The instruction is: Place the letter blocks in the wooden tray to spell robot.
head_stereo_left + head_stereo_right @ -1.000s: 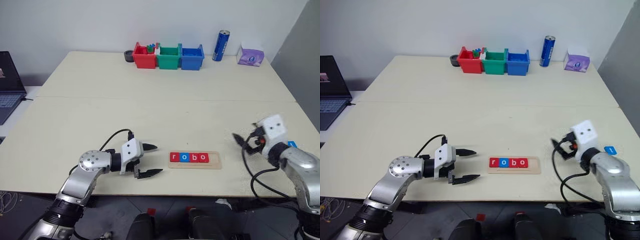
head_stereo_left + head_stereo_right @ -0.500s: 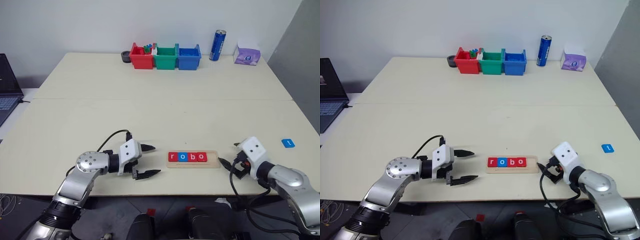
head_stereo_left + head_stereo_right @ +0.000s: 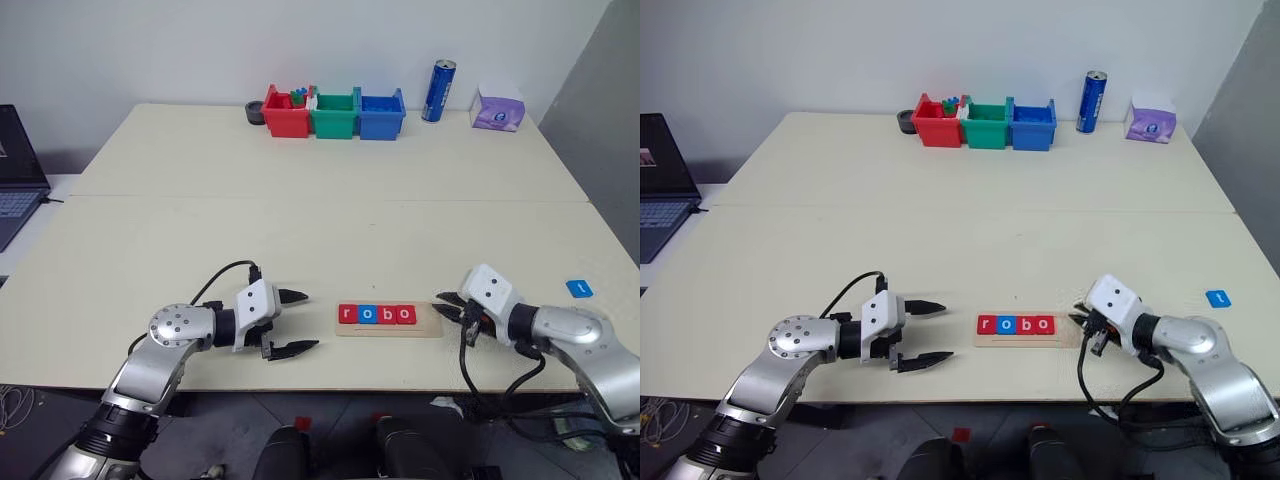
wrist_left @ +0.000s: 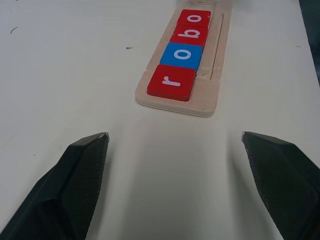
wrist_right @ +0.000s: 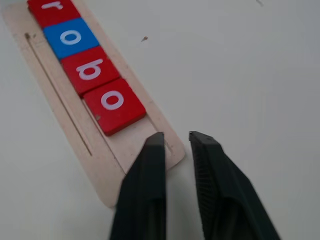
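The wooden tray (image 3: pixel 428 320) lies near the table's front edge. Four letter blocks sit in it in a row: red r (image 3: pixel 347 314), blue o (image 3: pixel 366 314), red b (image 3: pixel 385 314), red o (image 3: pixel 404 314). The tray's right end is bare wood (image 5: pixel 135 165). My right gripper (image 5: pixel 177 137) hovers at that bare end, nearly shut and still closing, with nothing between its fingers. A blue block with a t (image 3: pixel 578 289) lies on the table far to the right. My left gripper (image 3: pixel 308 320) stands open a little left of the tray (image 4: pixel 215 75), pointing at it.
Red (image 3: pixel 288 112), green (image 3: pixel 335 113) and blue (image 3: pixel 381 112) bins stand at the table's back, with a blue can (image 3: pixel 438 91) and a purple tissue pack (image 3: pixel 498 110) to their right. A laptop (image 3: pixel 15 165) sits off the left side.
My right gripper has swung left from the table's right side to the tray's bare end and gone from open to nearly shut. The left gripper has stayed put.
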Robot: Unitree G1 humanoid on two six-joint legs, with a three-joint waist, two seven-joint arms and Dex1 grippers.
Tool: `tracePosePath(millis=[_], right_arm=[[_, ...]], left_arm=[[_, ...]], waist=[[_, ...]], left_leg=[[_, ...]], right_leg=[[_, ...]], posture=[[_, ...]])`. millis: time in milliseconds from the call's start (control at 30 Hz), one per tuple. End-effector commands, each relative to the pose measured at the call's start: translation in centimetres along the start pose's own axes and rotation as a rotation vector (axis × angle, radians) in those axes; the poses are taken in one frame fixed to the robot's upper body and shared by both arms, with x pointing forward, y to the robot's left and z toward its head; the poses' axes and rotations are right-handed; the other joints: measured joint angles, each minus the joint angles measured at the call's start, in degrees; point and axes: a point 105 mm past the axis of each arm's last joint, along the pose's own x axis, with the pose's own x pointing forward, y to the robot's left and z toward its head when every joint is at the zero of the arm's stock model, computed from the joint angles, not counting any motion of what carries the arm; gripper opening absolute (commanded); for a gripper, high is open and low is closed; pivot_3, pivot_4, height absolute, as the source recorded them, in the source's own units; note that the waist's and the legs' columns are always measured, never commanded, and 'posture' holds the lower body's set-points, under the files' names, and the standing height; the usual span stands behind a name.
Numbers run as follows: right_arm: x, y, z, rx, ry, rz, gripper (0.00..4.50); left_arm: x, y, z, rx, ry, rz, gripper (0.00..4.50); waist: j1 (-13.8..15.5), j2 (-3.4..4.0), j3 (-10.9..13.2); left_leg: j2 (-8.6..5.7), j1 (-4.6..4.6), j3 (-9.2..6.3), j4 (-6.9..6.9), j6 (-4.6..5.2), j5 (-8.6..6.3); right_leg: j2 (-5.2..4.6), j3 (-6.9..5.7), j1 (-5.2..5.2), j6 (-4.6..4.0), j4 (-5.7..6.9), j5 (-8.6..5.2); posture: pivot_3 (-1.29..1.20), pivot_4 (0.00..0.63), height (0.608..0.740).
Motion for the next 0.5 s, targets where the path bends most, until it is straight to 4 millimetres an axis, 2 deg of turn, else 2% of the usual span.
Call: tracePosePath(millis=[33,167,500], right_arm=[[0.2,0.2,0.4,-0.065,0.009,0.08,0.05],[0.8,-0.3,0.4,-0.095,0.03,0.098,0.05],[1.8,0.1,0.3,-0.156,0.063,0.184,0.05]], left_arm=[[-0.3,0.2,0.5,0.031,-0.016,0.014,4.5],[-0.4,0.2,0.3,0.028,-0.012,0.019,4.5],[-0.5,0.3,0.3,0.032,-0.012,0.029,4.5]], waist=[[-0.04,0.0,0.0],[-0.04,0.0,0.0],[0.02,-0.01,0.0]], left_leg=[[0.0,0.0,0.0,0.0,0.0,0.0],[0.01,0.0,-0.01,0.01,0.0,0.0],[0.0,0.0,-0.03,0.01,0.0,0.0]], right_leg=[[0.0,-0.01,0.0,0.0,0.0,0.0],[0.0,0.0,0.0,-0.01,0.01,0.01],[-0.02,0.0,0.0,-0.04,0.01,0.03]], posture=[[0.0,0.15,0.74],[0.0,0.15,0.74],[0.0,0.15,0.74]])
